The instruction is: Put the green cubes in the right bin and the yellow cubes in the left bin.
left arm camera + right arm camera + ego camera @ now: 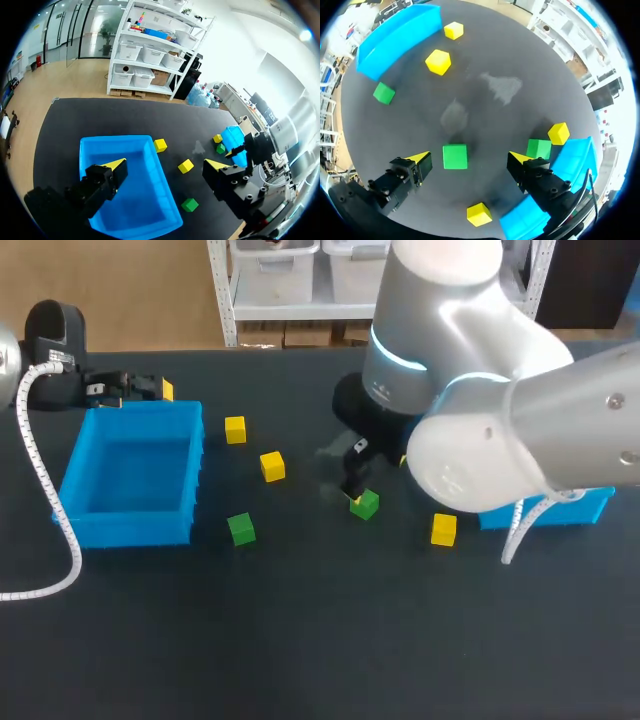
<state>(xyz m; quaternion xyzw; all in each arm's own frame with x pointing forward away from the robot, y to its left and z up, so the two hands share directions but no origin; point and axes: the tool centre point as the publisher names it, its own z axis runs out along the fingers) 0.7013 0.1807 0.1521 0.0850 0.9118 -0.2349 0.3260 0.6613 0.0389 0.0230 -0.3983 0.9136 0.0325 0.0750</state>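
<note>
hovering wide open, the right gripper [468, 157] straddles a green cube [455, 156], gripping nothing.

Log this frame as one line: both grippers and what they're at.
right gripper: open, green cube between fingers, not gripped | left gripper: open, at left bin far side | left bin: no cubes

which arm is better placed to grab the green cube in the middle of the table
Right. The right tool hangs open over that green cube, a finger on either side, with the right bin nearby. The left tool is away by the left bin.
</note>
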